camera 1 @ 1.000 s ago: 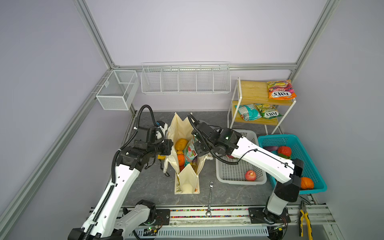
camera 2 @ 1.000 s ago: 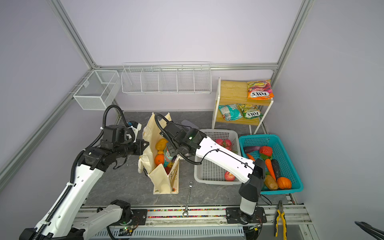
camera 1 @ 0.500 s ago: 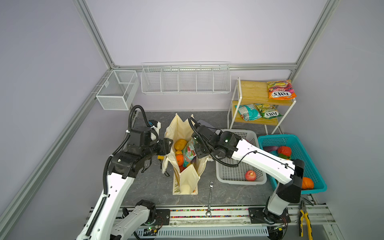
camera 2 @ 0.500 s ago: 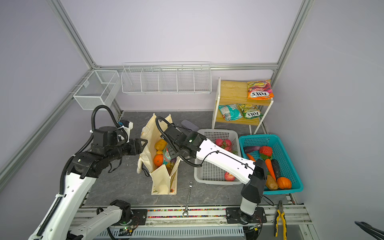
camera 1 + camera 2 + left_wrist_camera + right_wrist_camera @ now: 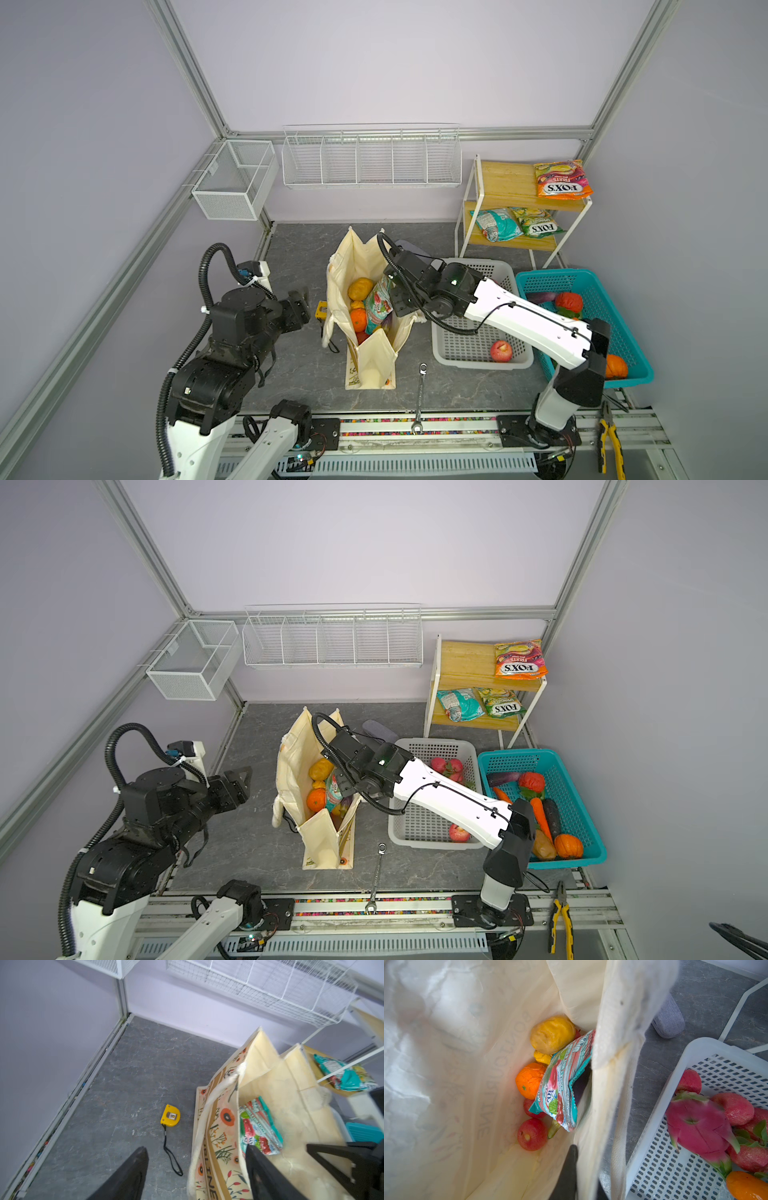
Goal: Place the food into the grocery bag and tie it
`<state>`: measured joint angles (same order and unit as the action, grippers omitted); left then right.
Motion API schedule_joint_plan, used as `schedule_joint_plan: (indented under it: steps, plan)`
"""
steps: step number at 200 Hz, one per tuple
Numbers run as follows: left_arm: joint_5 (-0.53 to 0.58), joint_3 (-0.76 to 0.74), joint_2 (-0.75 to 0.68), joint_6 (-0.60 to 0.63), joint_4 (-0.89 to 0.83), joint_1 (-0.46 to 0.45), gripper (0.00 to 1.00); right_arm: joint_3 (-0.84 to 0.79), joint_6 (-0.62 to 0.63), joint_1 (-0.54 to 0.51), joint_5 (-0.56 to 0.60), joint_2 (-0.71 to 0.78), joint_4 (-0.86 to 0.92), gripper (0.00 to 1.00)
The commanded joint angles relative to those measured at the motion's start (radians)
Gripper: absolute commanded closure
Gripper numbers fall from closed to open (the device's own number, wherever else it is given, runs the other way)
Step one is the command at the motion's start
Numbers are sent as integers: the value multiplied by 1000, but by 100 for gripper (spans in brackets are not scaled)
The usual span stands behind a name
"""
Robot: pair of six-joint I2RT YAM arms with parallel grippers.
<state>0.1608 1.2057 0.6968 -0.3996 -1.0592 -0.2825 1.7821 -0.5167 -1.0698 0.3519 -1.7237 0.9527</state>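
Grey stone-look tabletop (image 5: pixel 299 249), lilac walls. Step in hand, my read: packing w/ bag mouth held open; tying not begun.

L gripper (image 5: pixel 301 305): jaws wide, nothing btwn them, apart from bag, pointing at its left wall. Yellow tape measure (image 5: pixel 170 1115) lies btwn gripper and bag; not task-relevant.

Grocery bag (image 5: pixel 353 257): upright, centre, mouth open. Inside: potato (image 5: pixel 360 288), orange (image 5: pixel 358 320), teal packet (image 5: pixel 560 1084), red apples (image 5: pixel 532 1134) lowest. White handle (image 5: pixel 209 1103) hangs down outer left wall.

R gripper (image 5: pixel 402 309): jaws closed on bag's right wall, cloth btwn them per wrist view; no food held.

Grey basket (image 5: pixel 478 262) just right of bag: apple (image 5: pixel 500 350), dragon fruit (image 5: pixel 695 1126). Teal basket (image 5: pixel 557 273) and shelf packets (image 5: pixel 563 179) further right. So food left to load.

Next, prob.: free L arm fetches an item or takes left wall. Needs mouth kept wide; cloth is limp.
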Motion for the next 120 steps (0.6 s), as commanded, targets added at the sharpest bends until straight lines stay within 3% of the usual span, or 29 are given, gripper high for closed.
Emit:
schedule_joint_plan:
  steps: [1,28,47,120]
  plan:
    - [-77,-100,-2,-44,-56,76,26,-18,-5,-10,6,46,-11,91]
    - [-314,-224,-17,-37,1,212,32,-28,6,-11,3,54,-10,91]
    - [-412,-290,-20,-38,31,281,36,-42,13,-11,0,69,-15,91]
    - [-541,-321,47,-26,79,296,43,-62,29,-10,-9,104,-32,92]
